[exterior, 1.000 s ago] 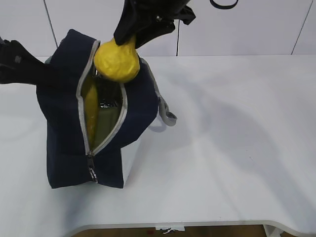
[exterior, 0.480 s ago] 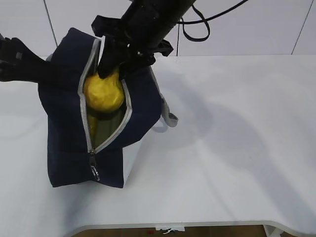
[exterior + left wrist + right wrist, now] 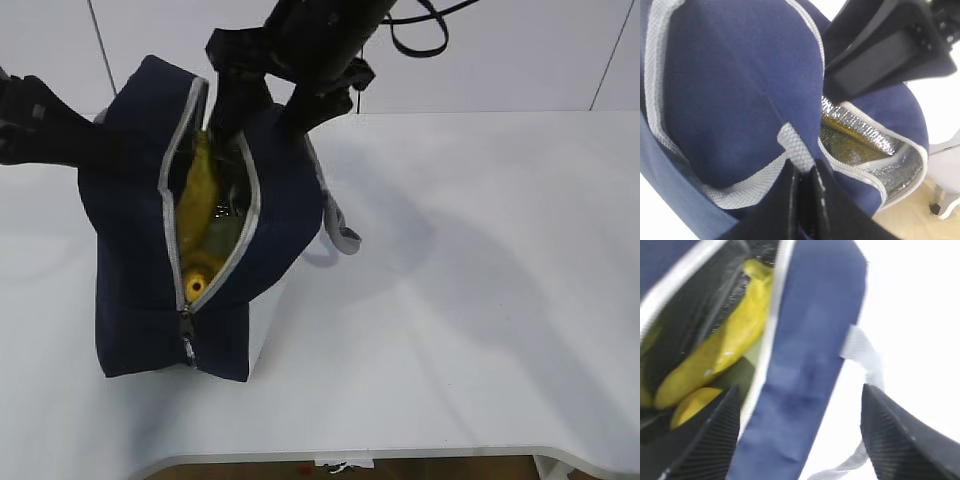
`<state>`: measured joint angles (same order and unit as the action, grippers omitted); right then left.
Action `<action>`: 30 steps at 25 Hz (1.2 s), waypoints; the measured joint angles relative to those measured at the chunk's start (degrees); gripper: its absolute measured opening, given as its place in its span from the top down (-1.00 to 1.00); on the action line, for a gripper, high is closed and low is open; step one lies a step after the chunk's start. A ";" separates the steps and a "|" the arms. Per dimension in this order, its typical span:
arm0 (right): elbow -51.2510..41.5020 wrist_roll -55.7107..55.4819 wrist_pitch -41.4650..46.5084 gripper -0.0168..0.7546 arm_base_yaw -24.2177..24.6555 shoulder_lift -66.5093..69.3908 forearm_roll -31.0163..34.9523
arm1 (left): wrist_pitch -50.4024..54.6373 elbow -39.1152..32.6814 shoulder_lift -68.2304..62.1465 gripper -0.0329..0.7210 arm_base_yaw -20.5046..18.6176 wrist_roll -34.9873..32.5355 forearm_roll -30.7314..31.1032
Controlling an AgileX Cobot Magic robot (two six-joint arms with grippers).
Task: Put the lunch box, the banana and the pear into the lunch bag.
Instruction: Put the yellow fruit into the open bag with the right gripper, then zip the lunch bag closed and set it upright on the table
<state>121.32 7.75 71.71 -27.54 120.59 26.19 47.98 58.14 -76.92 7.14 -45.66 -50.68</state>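
The navy lunch bag [image 3: 135, 250] stands on the left of the table with its zipper open. Inside it lie the banana [image 3: 197, 200], the pear [image 3: 195, 285] below the banana's end, and the green lid of the lunch box [image 3: 226, 236]. My right gripper [image 3: 262, 108] hangs open and empty over the top of the opening, its jaws either side of the bag's right wall [image 3: 805, 365]. From that wrist I see the banana [image 3: 725, 347] and the pear [image 3: 690, 406]. My left gripper [image 3: 804, 172] is shut on the bag's grey webbing handle [image 3: 790, 142].
The white table [image 3: 470, 270] stretches bare to the right of the bag. The other grey handle [image 3: 340, 235] hangs loose on the bag's right side. Silver foil lining [image 3: 865, 130] shows inside the opening. A white wall stands behind.
My right gripper came down to the bag's opening with the pear and opened. The pear left the jaws and now lies inside the bag, low in the opening. The left arm has not moved.
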 joint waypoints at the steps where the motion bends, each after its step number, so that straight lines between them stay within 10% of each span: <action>1: 0.00 -0.51 0.00 -0.50 0.00 -0.51 -2.39 | 0.00 0.00 0.00 0.90 0.00 0.00 0.00; 19: 0.13 -3.75 0.00 -0.43 0.00 2.27 -12.72 | 0.00 0.00 0.00 0.90 0.00 0.00 0.00; 30: 0.21 -3.64 0.00 0.90 0.00 2.27 -14.56 | 1.13 0.00 0.00 0.90 0.13 0.00 -1.32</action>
<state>121.53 4.11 71.71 -27.54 122.86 11.63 49.11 58.14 -76.92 7.27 -45.66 -52.00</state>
